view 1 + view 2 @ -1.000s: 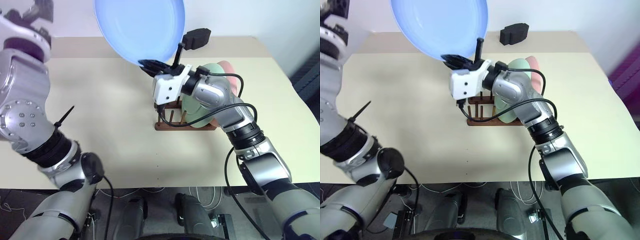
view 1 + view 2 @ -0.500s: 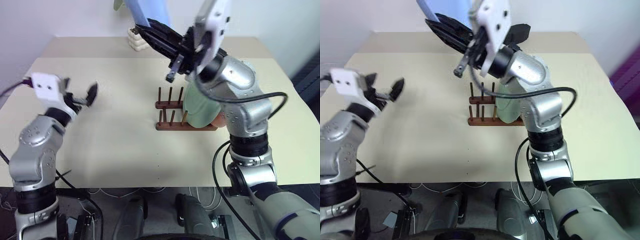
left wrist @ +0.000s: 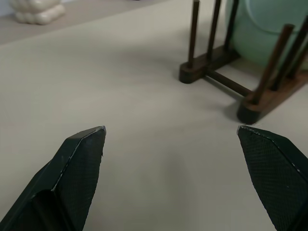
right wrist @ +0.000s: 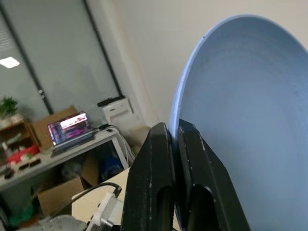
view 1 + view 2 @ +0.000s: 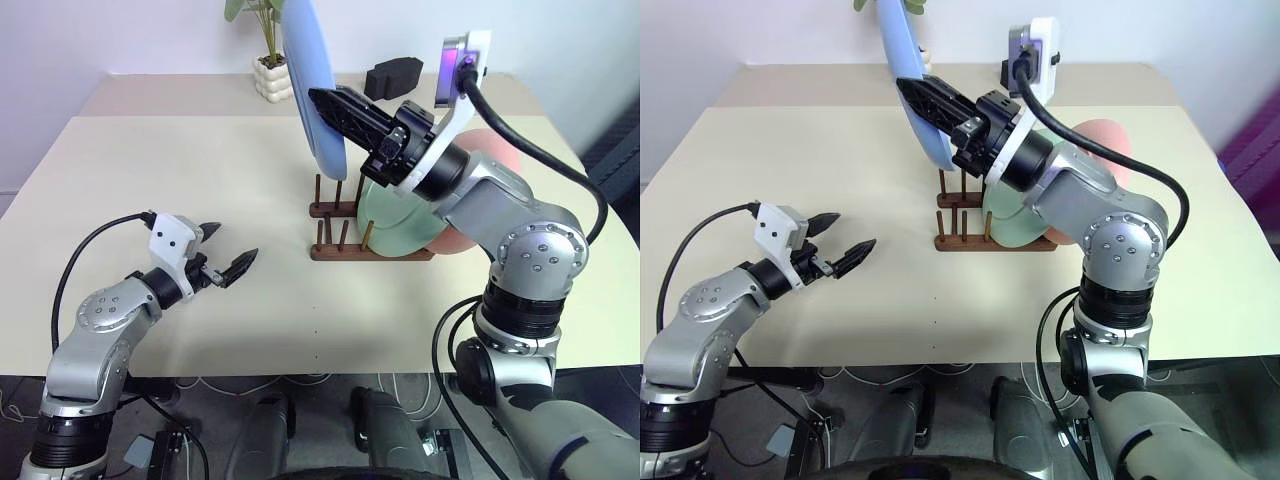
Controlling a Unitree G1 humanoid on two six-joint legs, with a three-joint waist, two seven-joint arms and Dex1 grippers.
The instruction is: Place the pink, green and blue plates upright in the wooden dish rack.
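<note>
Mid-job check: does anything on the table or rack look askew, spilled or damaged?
Nothing stands out. The green plate and pink plate stand upright in the rack. The right end effector holds the blue plate on edge above it. The left end effector is open and empty over bare table.

Right gripper (image 5: 322, 97) rolled the blue plate (image 5: 312, 80) edge-on; left gripper (image 5: 228, 251) dropped low
</note>
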